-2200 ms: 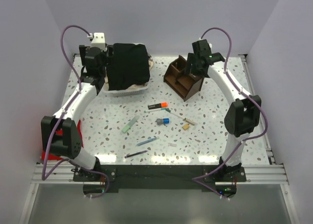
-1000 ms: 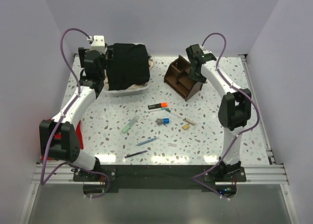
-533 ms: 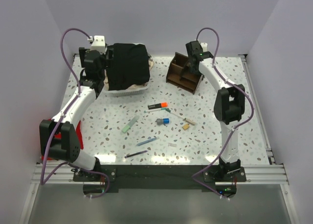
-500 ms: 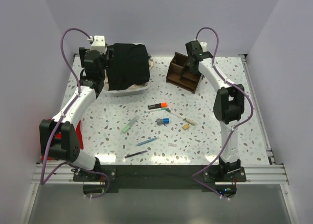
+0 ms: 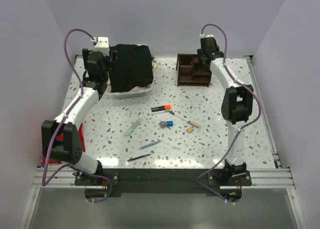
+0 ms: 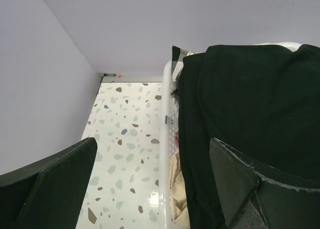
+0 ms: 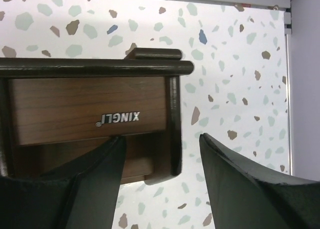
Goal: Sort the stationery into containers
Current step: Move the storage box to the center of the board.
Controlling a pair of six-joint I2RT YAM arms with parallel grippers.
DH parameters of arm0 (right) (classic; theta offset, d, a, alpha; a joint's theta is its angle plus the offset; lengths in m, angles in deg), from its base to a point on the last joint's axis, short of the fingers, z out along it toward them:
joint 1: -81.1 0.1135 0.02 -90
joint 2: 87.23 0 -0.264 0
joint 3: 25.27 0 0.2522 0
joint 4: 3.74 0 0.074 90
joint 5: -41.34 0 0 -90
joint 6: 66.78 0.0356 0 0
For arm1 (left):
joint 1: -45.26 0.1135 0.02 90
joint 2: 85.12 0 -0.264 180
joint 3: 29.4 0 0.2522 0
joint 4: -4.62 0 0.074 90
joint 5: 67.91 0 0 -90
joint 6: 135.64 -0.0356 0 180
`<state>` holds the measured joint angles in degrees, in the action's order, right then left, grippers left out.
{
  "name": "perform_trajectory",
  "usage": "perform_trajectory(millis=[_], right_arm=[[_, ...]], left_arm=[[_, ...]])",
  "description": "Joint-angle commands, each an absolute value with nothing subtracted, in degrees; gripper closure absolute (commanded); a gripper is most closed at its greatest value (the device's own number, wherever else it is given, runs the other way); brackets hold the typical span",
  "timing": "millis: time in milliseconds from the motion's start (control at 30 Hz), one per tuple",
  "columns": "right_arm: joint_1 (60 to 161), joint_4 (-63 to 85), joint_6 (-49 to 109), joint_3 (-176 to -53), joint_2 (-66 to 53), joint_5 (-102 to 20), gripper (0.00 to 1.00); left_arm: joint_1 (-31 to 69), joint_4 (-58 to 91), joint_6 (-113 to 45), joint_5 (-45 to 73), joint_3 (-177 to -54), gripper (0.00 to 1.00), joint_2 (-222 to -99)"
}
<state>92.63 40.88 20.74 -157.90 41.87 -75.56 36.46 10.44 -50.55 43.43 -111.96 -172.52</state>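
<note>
The dark brown wooden organiser [image 5: 192, 70] stands at the back right, square to the table's back edge. My right gripper [image 5: 204, 60] is open at its right end. In the right wrist view the jaws [image 7: 160, 161] straddle the organiser's end wall [image 7: 173, 124], with a gap to the right finger [image 7: 245, 189]. Loose in the middle lie the orange-capped black marker [image 5: 161, 108], white pen [image 5: 183, 119], blue-grey sharpener [image 5: 166, 124], tan eraser [image 5: 190, 130], pale green pen [image 5: 133, 126], blue pen [image 5: 150, 144] and black pen [image 5: 139, 158]. My left gripper [image 5: 100, 65] is open and empty beside the black cloth [image 5: 131, 66].
The black cloth [image 6: 250, 109] drapes over a white basket [image 6: 166, 154] at the back left. The left jaws straddle the basket's rim. A red cloth [image 5: 64, 139] lies at the left edge behind the left arm. Walls close the back and sides.
The organiser has turned from diagonal to square with the back edge and shifted toward the back, with my right gripper moving along at its right end. The left arm barely moved.
</note>
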Motion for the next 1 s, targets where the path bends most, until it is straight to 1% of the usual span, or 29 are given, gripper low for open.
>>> perform_trajectory(millis=[0, 100, 167, 200, 267, 300, 367, 433, 467, 500, 633, 767, 967], right_arm=[[89.72, 41.48, 19.16, -161.72, 42.14, -67.22, 0.39], [87.7, 44.91, 22.25, -162.43, 43.02, -60.21, 0.45], [86.99, 45.62, 22.87, -162.34, 43.46, -57.73, 0.47], [86.55, 45.53, 22.78, -162.25, 43.9, -55.89, 0.54], [86.54, 45.36, 22.78, -161.99, 44.16, -55.34, 0.64], [86.46, 45.18, 22.78, -161.81, 44.16, -55.17, 0.71], [86.46, 44.48, 22.17, -160.76, 43.64, -54.9, 0.73], [86.54, 44.04, 21.47, -160.15, 43.11, -54.9, 0.86], [86.54, 43.95, 20.76, -159.62, 42.94, -54.99, 0.98], [86.46, 44.04, 20.32, -159.35, 42.76, -55.16, 1.0], [86.37, 43.6, 18.39, -155.5, 40.04, -55.87, 1.0], [86.02, 40.97, 16.72, -147.77, 34.6, -53.68, 1.0], [85.4, 39.82, 15.84, -145.38, 32.65, -52.97, 1.0]], left_arm=[[36.38, 9.42, -49.15, 42.74, -114.62, 0.0, -173.01], [36.3, 9.77, -48.98, 42.48, -115.06, 0.0, -173.45], [36.3, 9.94, -48.98, 42.3, -115.58, 0.0, -173.71], [36.3, 10.12, -48.98, 42.21, -115.76, 0.0, -173.98], [36.12, 10.47, -49.07, 42.04, -116.46, 0.0, -174.33], [36.03, 10.56, -49.24, 42.04, -116.73, 0.0, -174.59], [35.86, 10.73, -49.33, 41.95, -117.34, 0.0, -174.86], [35.77, 10.73, -49.42, 41.86, -117.69, 0.0, -175.21], [35.59, 10.73, -49.33, 41.86, -117.78, 0.0, -175.38], [35.51, 10.73, -49.42, 41.86, -117.87, 0.0, -175.47], [35.07, 10.73, -49.77, 41.95, -117.78, 0.0, -175.65], [34.63, 10.56, -49.68, 42.04, -117.61, 0.0, -175.82], [34.19, 10.29, -49.59, 41.86, -117.43, 0.0, -176.18]])
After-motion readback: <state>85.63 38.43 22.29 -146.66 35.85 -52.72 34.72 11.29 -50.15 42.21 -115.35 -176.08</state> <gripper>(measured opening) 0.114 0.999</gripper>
